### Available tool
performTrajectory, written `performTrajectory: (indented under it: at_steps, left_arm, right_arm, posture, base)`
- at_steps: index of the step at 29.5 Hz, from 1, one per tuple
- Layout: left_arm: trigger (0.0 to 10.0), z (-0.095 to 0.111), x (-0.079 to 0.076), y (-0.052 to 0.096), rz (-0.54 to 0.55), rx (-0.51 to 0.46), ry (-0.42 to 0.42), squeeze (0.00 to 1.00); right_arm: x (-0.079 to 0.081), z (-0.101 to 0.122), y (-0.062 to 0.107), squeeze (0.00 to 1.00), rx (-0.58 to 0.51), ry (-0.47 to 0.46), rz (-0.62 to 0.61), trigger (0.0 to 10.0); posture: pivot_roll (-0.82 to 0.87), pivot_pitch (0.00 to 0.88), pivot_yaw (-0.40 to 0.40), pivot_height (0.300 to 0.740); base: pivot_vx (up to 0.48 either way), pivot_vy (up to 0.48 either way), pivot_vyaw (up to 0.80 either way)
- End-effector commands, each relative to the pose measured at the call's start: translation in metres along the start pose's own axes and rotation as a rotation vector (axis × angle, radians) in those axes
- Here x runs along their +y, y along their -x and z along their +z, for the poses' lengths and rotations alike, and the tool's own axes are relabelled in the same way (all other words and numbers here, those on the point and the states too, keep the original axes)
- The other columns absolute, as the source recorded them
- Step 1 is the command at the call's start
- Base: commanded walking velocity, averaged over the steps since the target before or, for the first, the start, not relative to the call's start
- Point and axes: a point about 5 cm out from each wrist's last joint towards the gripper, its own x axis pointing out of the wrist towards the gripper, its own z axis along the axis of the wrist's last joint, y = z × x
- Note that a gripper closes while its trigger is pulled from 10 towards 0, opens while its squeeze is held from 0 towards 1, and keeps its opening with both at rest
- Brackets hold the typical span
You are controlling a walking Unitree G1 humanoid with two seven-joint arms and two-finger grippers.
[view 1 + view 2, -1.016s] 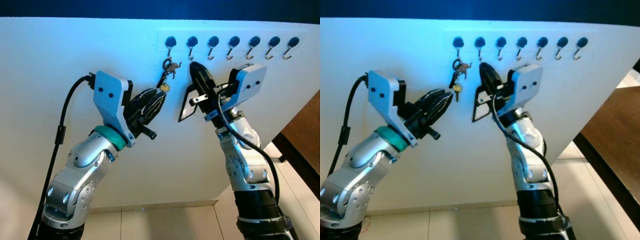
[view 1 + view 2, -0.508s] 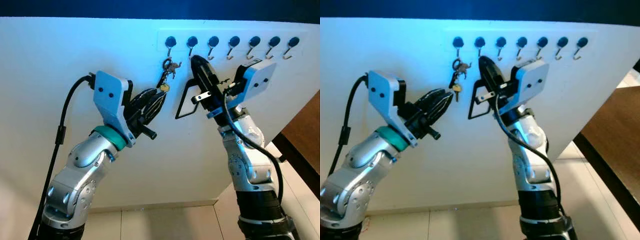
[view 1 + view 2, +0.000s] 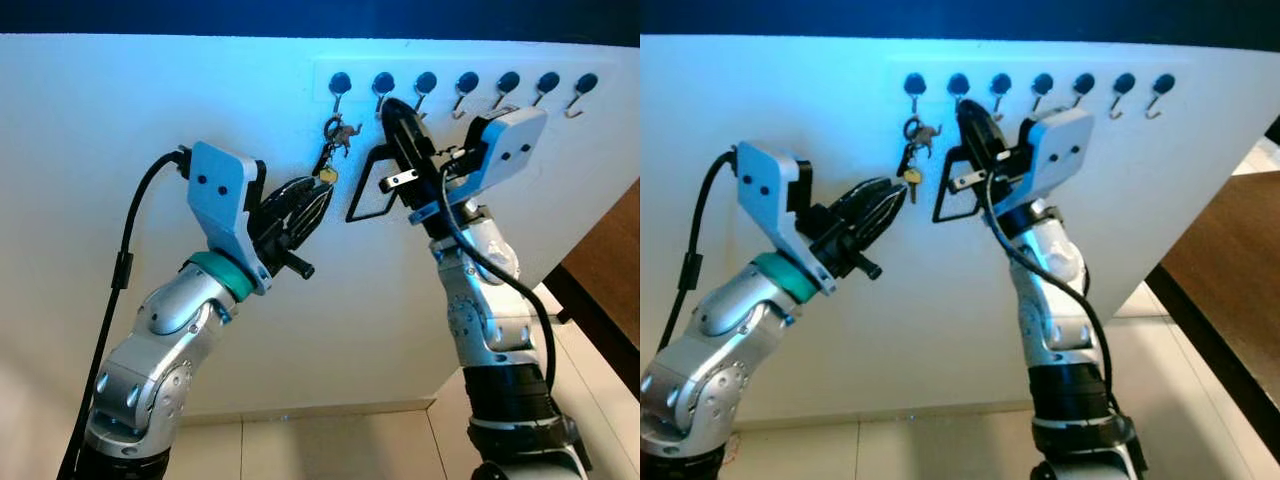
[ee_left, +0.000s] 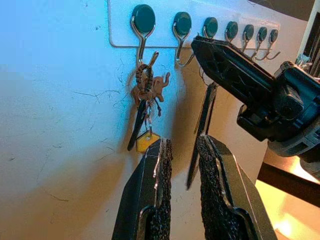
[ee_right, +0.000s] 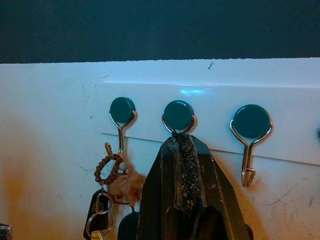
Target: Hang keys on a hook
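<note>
A bunch of keys (image 3: 333, 150) with a yellow tag and a brown charm hangs from the leftmost hook (image 3: 340, 88) of a white hook rail (image 3: 470, 68) on the wall. My left gripper (image 3: 320, 192) sits just below and to the left of the keys (image 4: 145, 107), its fingers (image 4: 160, 165) slightly open and holding nothing. My right gripper (image 3: 391, 110) is shut, and its tip (image 5: 182, 137) rests right below the second hook (image 5: 178, 117). A thin black loop shape (image 3: 365, 190) hangs under the right gripper against the wall; I cannot tell what it is.
Several free metal hooks (image 3: 505, 90) with dark round caps run to the right along the rail. The wall below is plain white. A tiled floor (image 3: 330, 445) lies beneath, and a dark wooden edge (image 3: 600, 270) stands at the right.
My right gripper has risen slightly at the second hook, and the black loop shape moved with it. The left arm and the keys have stayed put.
</note>
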Motion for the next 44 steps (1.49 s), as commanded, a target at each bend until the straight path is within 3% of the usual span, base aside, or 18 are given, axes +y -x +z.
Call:
performTrajectory:
  at_steps: [1, 14, 31, 40, 44]
  left_arm:
    - [10.0, -0.003, -0.001, 0.000, -0.005, 0.016, 0.008, 0.00]
    - [10.0, -0.004, -0.001, 0.000, -0.012, 0.022, 0.011, 0.00]
    - [10.0, -0.004, -0.001, 0.000, -0.015, 0.024, 0.010, 0.00]
    - [10.0, -0.004, -0.001, 0.000, -0.015, 0.025, 0.011, 0.00]
    - [10.0, -0.004, -0.002, 0.000, -0.015, 0.025, 0.011, 0.00]
  right_arm:
    - [0.000, -0.006, -0.001, 0.00, 0.031, 0.004, -0.008, 10.0]
    - [-0.010, -0.018, 0.009, 0.00, 0.084, -0.021, -0.114, 10.0]
    - [-0.002, -0.030, 0.027, 0.00, 0.140, 0.000, -0.048, 10.0]
    - [0.004, -0.017, 0.021, 0.00, 0.064, -0.004, -0.001, 10.0]
    - [0.007, 0.005, 0.007, 0.00, -0.037, -0.005, 0.039, 10.0]
  posture:
    - [0.07, 0.125, 0.072, 0.740]
    - [0.06, 0.117, 0.080, 0.740]
    - [0.06, 0.120, 0.080, 0.740]
    - [0.07, 0.123, 0.080, 0.740]
    - [0.07, 0.126, 0.078, 0.740]
  base:
    - [0.000, 0.000, 0.00]
    - [0.000, 0.000, 0.00]
    - [0.000, 0.000, 0.00]
    - [0.000, 0.000, 0.00]
    - [0.000, 0.000, 0.00]
